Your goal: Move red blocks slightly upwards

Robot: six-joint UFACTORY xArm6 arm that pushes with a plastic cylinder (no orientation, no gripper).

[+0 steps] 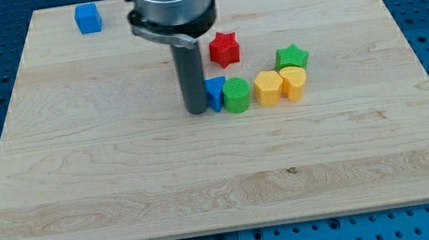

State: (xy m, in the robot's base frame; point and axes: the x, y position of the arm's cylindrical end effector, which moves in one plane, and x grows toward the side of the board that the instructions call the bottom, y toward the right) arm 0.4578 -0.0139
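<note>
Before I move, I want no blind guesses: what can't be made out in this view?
- The blue block beside my tip: the rod covers its left part, so shape and contact stay unclear.
- Task says red blocks; only a red star shows. The arm may hide another.
- Arm: cut off by the view's top edge.

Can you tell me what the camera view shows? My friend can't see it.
My tip rests on a wooden board, touching a blue block on its left, below-left of a red star.
</note>
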